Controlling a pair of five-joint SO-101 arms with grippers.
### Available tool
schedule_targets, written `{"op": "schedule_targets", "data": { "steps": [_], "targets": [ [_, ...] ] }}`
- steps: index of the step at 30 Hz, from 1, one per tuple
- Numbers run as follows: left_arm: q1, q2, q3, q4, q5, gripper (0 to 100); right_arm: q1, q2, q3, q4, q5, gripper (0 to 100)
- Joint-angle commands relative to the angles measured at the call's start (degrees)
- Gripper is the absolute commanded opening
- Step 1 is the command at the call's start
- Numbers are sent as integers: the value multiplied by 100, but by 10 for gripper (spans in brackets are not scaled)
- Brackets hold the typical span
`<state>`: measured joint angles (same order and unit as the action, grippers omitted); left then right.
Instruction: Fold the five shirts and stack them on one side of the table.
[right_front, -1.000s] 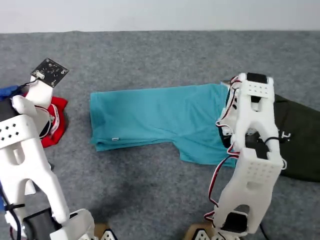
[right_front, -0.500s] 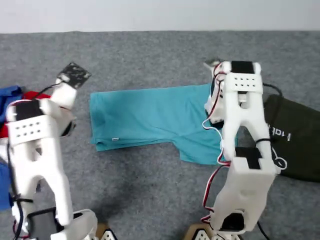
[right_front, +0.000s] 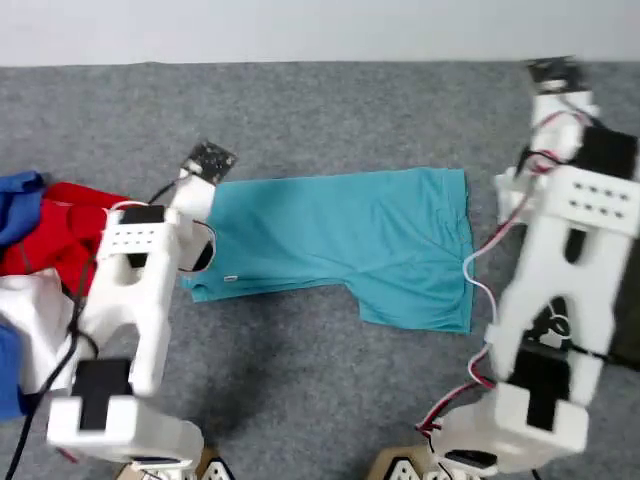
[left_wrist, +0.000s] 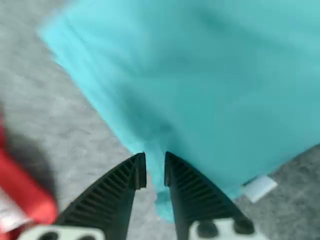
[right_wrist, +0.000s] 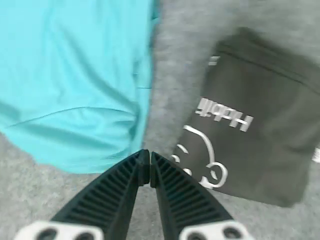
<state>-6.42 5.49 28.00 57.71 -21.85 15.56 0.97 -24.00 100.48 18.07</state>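
Observation:
A teal shirt (right_front: 340, 240) lies folded in half lengthwise in the middle of the grey table, with its sleeves pointing to the front. My left arm (right_front: 135, 270) stands at the shirt's left edge. There my left gripper (left_wrist: 155, 165) hangs over the teal hem (left_wrist: 165, 205), open by only a narrow gap and holding nothing. My right arm (right_front: 570, 230) stands at the table's right side. My right gripper (right_wrist: 150, 161) is shut and empty, above the bare strip between the teal shirt (right_wrist: 75, 75) and a folded dark shirt (right_wrist: 250, 125) with white print.
A red shirt (right_front: 60, 235), a blue one (right_front: 18, 200) and a white one (right_front: 30, 320) lie bunched at the left edge. The grey mat (right_front: 300, 400) in front of the teal shirt is bare, as is the strip (right_front: 330, 110) behind it.
My left arm swung right, from over the red shirt to the teal shirt's left edge. My right arm left the teal shirt's right edge and moved right and back, over the bare strip beside the dark shirt.

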Motion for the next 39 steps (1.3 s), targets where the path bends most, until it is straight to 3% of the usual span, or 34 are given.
{"op": "schedule_targets", "data": {
  "steps": [1, 11, 23, 26, 31, 35, 39],
  "targets": [
    [70, 519, -321, 97, 35, 55, 418, -497, -299, 242, -18, 10],
    [53, 1248, -1121, 1495, 35, 6, 927, -585, -299, 233, -18, 10],
    [88, -9, -1833, 2725, -114, 7, 901, -558, -299, 233, -18, 10],
    [70, -9, -1613, 2558, -158, 7, 901, -558, -299, 233, -18, 10],
    [97, 220, -716, 1503, -167, 8, 901, -558, -299, 233, -18, 10],
    [26, 782, -655, 1662, -176, 6, 901, -585, -299, 233, -18, 10],
    [-167, 492, -875, 1802, -158, 6, 901, -593, -299, 233, -18, 10]
  ]
}}
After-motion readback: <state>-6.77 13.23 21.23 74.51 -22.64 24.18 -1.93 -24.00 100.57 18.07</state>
